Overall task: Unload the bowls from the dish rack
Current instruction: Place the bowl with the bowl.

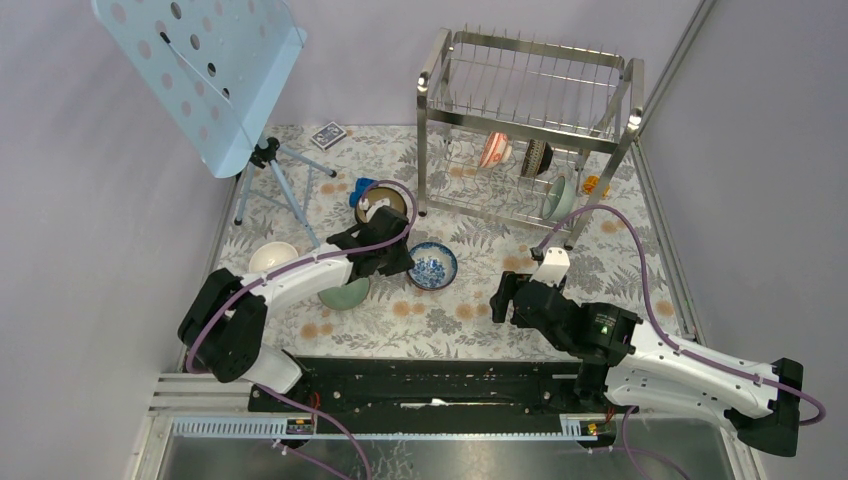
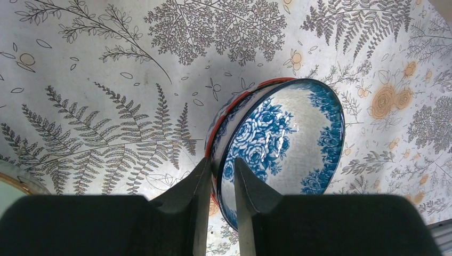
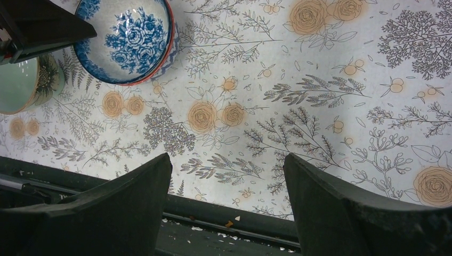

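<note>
Floral tablecloth [image 1: 450,320], dish rack [image 1: 530,120] at the far right. Left gripper [image 2: 220,162] straddles the near rim of the blue-and-white bowl [image 2: 277,138], one finger inside, one outside, jaws narrow; can't tell if it's pinching or loose. That bowl sits nested in a red-rimmed one on the cloth in front of the rack, apart from it. Right gripper [image 3: 228,165] hangs spread wide over bare cloth, holding nothing. Orange-red bowl [image 1: 494,150], dark bowl [image 1: 537,157] and pale green bowl [image 1: 558,195] stand on edge in the rack's lower tier.
</note>
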`<control>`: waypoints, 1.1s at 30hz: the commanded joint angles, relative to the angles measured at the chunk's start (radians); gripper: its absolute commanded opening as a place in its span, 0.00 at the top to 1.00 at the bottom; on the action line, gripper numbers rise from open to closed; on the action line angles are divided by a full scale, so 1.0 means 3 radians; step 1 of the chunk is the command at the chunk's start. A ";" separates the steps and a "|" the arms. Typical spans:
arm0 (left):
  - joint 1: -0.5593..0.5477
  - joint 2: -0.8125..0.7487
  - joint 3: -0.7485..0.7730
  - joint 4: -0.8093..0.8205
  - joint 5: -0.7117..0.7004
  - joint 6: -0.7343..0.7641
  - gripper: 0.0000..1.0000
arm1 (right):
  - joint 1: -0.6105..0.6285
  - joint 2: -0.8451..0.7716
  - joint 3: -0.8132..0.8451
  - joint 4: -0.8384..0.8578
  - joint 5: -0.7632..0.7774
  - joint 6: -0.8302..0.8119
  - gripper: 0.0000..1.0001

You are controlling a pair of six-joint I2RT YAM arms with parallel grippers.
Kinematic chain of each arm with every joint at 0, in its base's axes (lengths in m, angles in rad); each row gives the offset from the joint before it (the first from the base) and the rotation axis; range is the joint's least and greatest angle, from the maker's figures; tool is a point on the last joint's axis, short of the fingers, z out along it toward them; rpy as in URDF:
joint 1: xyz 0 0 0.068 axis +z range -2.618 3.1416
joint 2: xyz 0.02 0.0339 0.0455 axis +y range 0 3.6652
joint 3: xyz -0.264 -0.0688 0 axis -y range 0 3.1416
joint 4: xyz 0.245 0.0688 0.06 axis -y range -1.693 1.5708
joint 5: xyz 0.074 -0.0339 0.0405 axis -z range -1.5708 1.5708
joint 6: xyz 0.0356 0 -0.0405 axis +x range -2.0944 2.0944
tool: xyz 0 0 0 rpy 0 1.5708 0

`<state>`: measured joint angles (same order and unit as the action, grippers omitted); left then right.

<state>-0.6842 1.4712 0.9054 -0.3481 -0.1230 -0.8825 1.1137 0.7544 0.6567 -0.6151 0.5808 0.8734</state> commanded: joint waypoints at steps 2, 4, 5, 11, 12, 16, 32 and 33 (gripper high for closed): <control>0.0017 -0.0019 0.0054 0.0135 0.0030 0.0043 0.73 | -0.0005 -0.0040 -0.0027 0.0041 0.0033 0.0085 0.16; 0.0016 -0.0046 0.0070 0.0100 0.0006 0.0056 0.71 | -0.0006 -0.0044 -0.0031 0.0042 0.0025 0.0090 0.16; 0.0018 -0.0062 0.0081 0.0079 -0.0009 0.0069 0.70 | -0.0005 -0.0036 -0.0031 0.0039 0.0023 0.0090 0.16; 0.0015 -0.0165 0.0126 -0.0075 -0.0165 0.0166 0.66 | -0.0008 -0.0030 -0.0030 0.0060 0.0032 0.0076 0.16; 0.0015 -0.0175 0.0123 -0.0088 -0.0185 0.0182 0.66 | -0.0006 -0.0021 -0.0030 0.0064 0.0029 0.0075 0.16; 0.0016 -0.0225 0.0077 -0.0095 -0.0230 0.0186 0.71 | -0.0005 -0.0002 -0.0041 0.0080 0.0028 0.0070 0.16; 0.0017 -0.0220 -0.0021 0.0068 -0.0123 0.0166 1.00 | -0.0006 0.0012 -0.0077 0.0083 0.0012 0.0085 0.16; 0.0016 -0.0220 -0.0032 0.0088 -0.0110 0.0162 1.00 | -0.0005 0.0013 -0.0081 0.0084 0.0012 0.0084 0.16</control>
<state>-0.6842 1.4349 0.9070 -0.3695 -0.1562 -0.8349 1.1137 0.7555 0.6399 -0.6144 0.5793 0.8806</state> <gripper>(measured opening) 0.011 0.840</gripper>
